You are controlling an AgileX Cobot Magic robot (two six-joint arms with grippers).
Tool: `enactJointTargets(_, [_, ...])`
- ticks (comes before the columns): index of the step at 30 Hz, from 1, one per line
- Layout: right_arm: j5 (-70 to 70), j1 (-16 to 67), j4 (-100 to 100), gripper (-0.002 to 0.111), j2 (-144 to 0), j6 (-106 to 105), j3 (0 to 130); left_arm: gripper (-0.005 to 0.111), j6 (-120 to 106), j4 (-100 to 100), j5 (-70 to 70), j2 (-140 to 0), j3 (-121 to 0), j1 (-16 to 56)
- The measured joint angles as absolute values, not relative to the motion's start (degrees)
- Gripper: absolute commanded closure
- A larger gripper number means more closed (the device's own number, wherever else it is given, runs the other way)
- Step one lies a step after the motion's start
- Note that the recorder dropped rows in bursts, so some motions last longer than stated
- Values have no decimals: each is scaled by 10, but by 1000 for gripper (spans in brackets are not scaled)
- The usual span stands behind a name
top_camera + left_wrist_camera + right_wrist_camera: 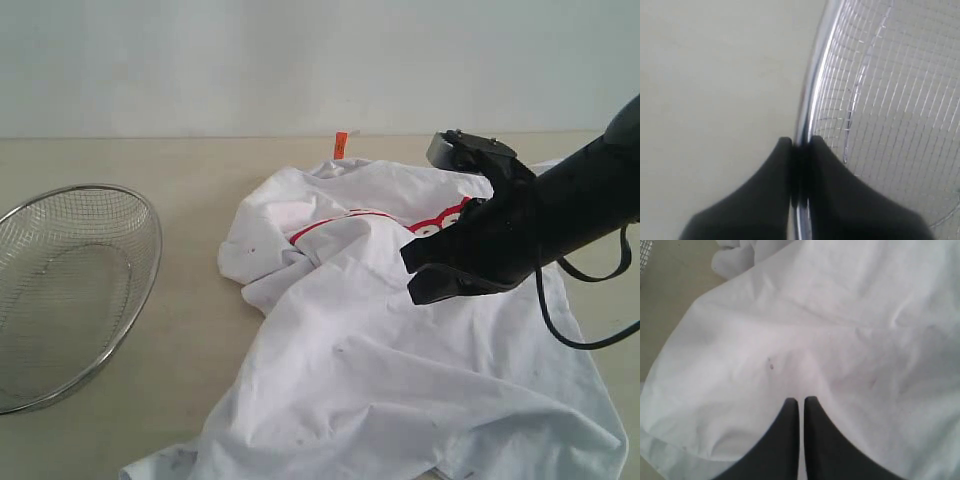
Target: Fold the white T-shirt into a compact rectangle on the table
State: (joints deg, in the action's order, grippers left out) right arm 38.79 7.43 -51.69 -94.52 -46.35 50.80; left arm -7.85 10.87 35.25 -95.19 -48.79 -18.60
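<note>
The white T-shirt (380, 370) lies crumpled and spread on the table (200, 290), its red band (330, 222) partly folded under and its orange tag (341, 145) at the far edge. My right gripper (412, 275) hangs over the shirt's middle, shut, with nothing between its fingers. The right wrist view shows that gripper (801, 401) just above the white T-shirt (840, 330). My left gripper (800, 142) is shut on the steel rim of the wire-mesh basket (812, 90). It does not show in the exterior view.
The round wire-mesh basket (95, 187) sits at the left of the table, apart from the shirt. A black cable (560, 320) loops down from the right arm over the shirt's right side. A pale wall closes the back.
</note>
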Motion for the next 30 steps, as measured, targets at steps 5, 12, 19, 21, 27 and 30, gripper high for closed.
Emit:
enactJointTargets(5, [388,74,-517,109,-945,-463,508,97,-84,103,354,-952,-490,-187])
enactJointTargets(12, [388,74,-517,109,-945,-465,508,56,-84,97,355,-952,-490,-187])
enactJointTargets(19, [388,74,-517,109,-945,-465,508,53,-84,112,361,-945,-492,-187])
enactJointTargets(21, [388,74,-517,109,-945,-465,508,53,-84,120,369,-932,-501,-187])
enactJointTargets(27, [388,74,-517,109,-945,-465,508,53,-125,213,411,-860,-547,-187])
enactJointTargets(30, [387,74,-517,109,-945,-465,508,64,-207,328,453,-830,-550,-187])
